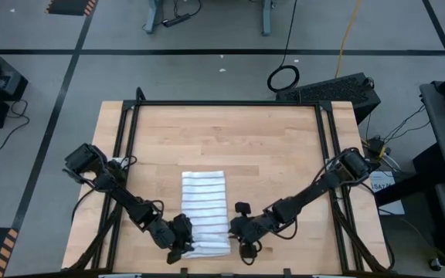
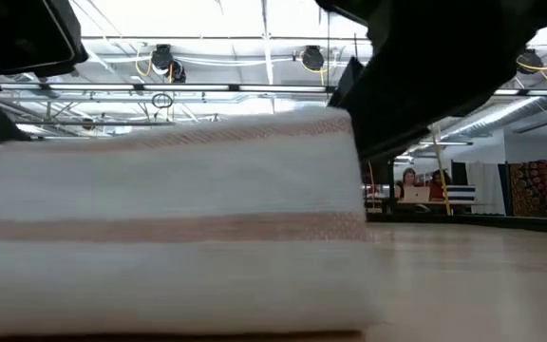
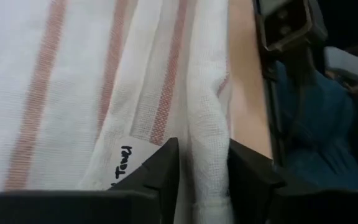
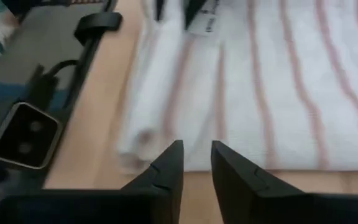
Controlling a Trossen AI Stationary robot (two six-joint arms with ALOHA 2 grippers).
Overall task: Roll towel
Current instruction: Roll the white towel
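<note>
The white towel (image 1: 205,208) with narrow reddish-brown stripes lies flat along the middle of the table. Its near end (image 2: 160,218) is turned up into a thick fold or roll by the near edge. A small white tag (image 3: 124,163) with handwriting sits at that end. My left gripper (image 1: 184,247) is at the towel's near left corner, shut on the cloth (image 3: 202,149). My right gripper (image 1: 242,235) stands at the near right corner. Its fingers (image 4: 196,163) are a narrow gap apart, with nothing between them, just short of the towel's edge (image 4: 154,143). My left gripper pinches a raised fold of the towel's near end (image 3: 205,124) between its two fingers, beside the tag. The fingers come in low from the table's left side and lie across the fold. The rest of the towel lies on the table, slack.
Black frame rails (image 1: 226,103) run around the wooden table. The far half of the table (image 1: 230,139) is bare wood. The table's near edge lies just behind both grippers. People sit in the room far behind the table (image 2: 411,185).
</note>
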